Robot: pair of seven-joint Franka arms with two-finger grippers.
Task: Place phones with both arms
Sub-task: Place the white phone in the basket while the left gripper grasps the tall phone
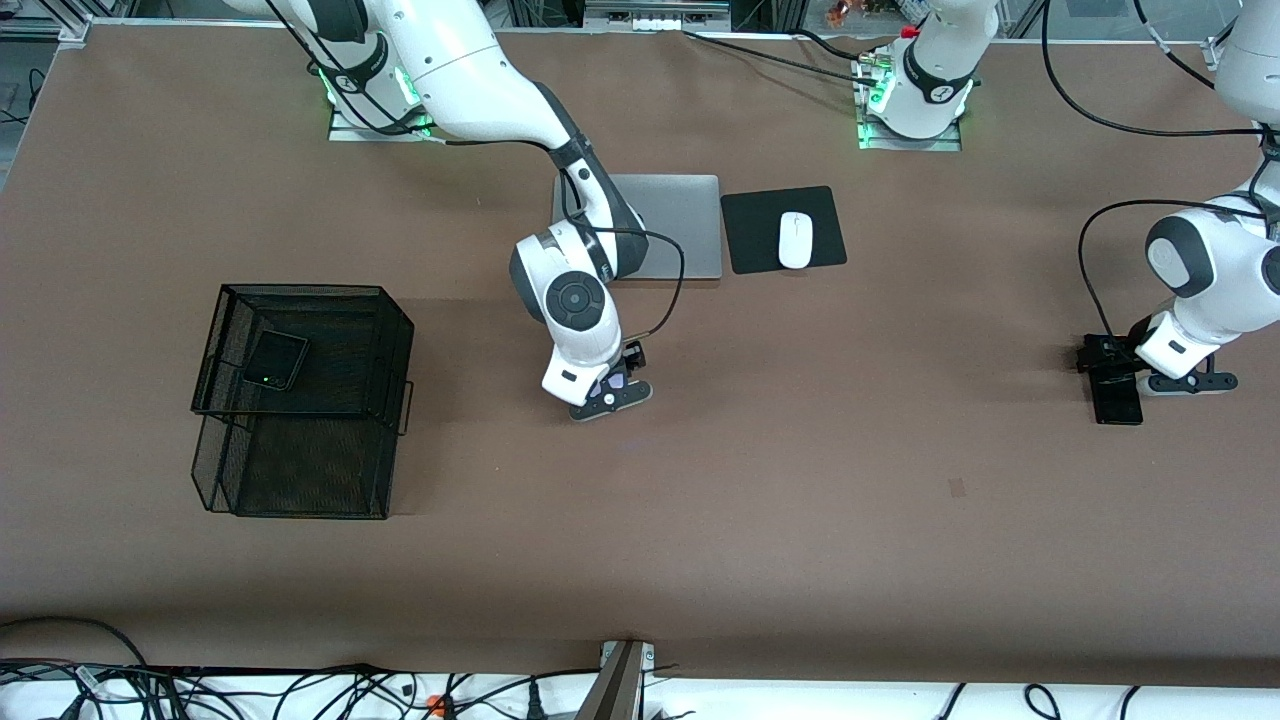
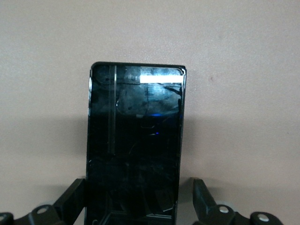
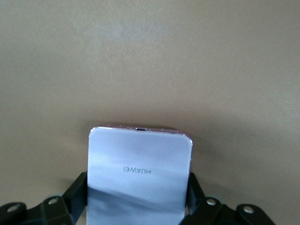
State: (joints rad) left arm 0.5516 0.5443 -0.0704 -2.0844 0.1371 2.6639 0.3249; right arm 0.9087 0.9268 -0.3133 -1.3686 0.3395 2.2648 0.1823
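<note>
Brown matte table (image 1: 800, 520), one continuous sheet, with a small pale scuff toward the left arm's end. Cables and a white strip run along the edge nearest the front camera; both arm bases, lit green, stand along the edge farthest from it.

On the table: a closed silver laptop (image 1: 680, 215) near the middle, a black mouse pad (image 1: 750, 235) just beside it toward the left arm's end, and a white mouse (image 1: 795, 240) on the pad. A black wire-mesh basket (image 1: 300, 400) sits toward the right arm's end; a small squarish black phone (image 1: 275, 360) lies inside it, on its upper level, with a tiny green light showing.

Right pincer (image 1: 615, 388): low over the table, nearer the front camera than the laptop. The white-lavender phone (image 3: 139, 180) sits between its fingers (image 3: 77, 194), which stand at both long edges of the phone; the right wrist view shows them at or touching the edges, narrowed to the phone's width. Printed lettering faces up. Whether the phone still rests on the table I cannot tell.

Left pincer (image 1: 1110, 372): low at the left arm's end of the table, over one end of the long black phone (image 2: 135, 145), which lies flat on the table. Fingers (image 2: 201, 199) are spread wide, with a clear gap on only one side of the phone, not gripping it.
</note>
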